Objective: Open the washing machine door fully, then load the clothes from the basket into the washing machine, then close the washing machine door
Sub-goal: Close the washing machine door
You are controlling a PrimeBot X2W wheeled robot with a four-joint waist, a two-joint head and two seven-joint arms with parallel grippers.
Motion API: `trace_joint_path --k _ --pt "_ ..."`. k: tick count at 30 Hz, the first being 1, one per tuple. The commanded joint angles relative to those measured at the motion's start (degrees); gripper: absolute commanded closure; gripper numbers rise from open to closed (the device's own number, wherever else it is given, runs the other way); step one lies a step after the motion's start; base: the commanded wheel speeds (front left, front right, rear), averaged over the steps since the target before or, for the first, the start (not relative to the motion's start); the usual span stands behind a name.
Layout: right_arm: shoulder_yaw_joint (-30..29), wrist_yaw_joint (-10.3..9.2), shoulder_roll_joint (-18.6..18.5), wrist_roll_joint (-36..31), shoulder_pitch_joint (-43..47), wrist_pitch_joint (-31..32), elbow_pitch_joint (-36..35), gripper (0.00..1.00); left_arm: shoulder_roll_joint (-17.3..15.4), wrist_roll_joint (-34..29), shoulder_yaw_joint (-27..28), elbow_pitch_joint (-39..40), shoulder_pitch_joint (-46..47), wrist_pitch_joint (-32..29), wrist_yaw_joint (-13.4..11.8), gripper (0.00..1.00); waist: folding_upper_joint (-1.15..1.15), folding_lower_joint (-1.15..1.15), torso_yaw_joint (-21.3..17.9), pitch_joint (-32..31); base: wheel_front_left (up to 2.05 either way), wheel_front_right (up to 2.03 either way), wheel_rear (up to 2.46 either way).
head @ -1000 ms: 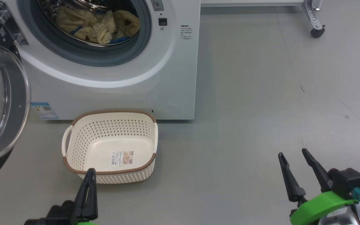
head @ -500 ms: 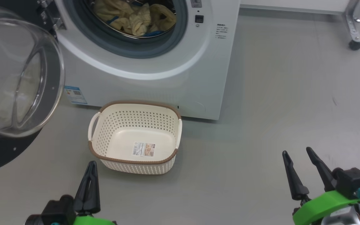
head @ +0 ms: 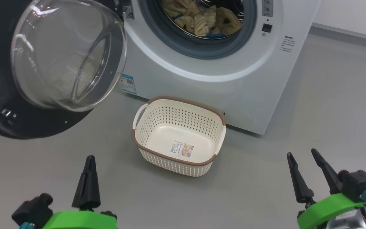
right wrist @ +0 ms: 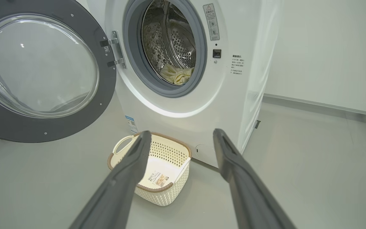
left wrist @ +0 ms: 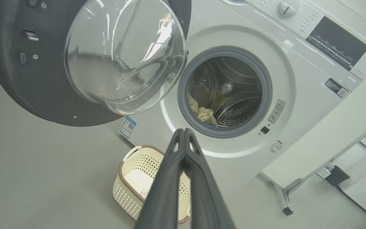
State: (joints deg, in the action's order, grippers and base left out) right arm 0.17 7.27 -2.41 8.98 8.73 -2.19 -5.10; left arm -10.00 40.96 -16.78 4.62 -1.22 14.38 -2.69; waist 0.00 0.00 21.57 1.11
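The door [head: 65,54] is hanging wide open at the left side of the washing machine [head: 233,82], its glass dome facing outward. The clothes [head: 202,19] are lying inside the drum, behind the grey seal. The basket [head: 176,165] is sitting on the floor [head: 329,95] just in front of the machine, its paper label showing on the base. The left hand [head: 90,159] is hovering near the basket with its fingers pressed together. The right hand [head: 301,152] is hovering well apart from it, fingers spread.

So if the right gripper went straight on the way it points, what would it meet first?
Probably the washing machine: the open right gripper frames its white front just below the drum opening. The basket lies lower, under that line; depth is uncertain.
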Motion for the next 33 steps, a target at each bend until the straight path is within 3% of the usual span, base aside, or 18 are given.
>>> trace_joint_path --k 1,7,13,23,33 --pt "1.0 0.22 -0.7 -0.2 -1.5 0.0 -2.2 0.00 0.4 2.3 2.8 2.3 1.5 0.6 1.5 1.00 0.00 0.00 2.2 -0.6 0.00 0.00 0.00" --pt "1.0 0.22 -0.6 0.3 -1.2 0.1 -2.4 0.00 2.9 17.6 6.7 4.9 0.8 -0.9 7.3 1.00 0.00 0.00 4.9 -1.3 0.00 0.00 0.00" --pt "1.2 0.22 -0.5 0.5 -1.2 0.2 -2.4 0.00 3.3 33.7 11.5 10.0 0.5 -4.0 9.4 1.00 0.00 0.00 6.2 -1.6 0.00 0.00 0.00" --pt "1.1 0.22 -0.5 0.6 -1.3 0.4 -2.8 0.00 -1.3 43.9 18.9 14.3 6.3 -6.7 10.0 1.00 0.00 0.00 6.4 -1.0 0.00 0.00 0.00" --pt "1.4 0.22 -0.5 0.5 -1.7 0.8 -3.6 0.00 -7.7 52.0 26.8 7.9 20.5 -9.7 10.1 1.00 0.00 0.00 5.5 0.2 0.00 0.00 0.00"
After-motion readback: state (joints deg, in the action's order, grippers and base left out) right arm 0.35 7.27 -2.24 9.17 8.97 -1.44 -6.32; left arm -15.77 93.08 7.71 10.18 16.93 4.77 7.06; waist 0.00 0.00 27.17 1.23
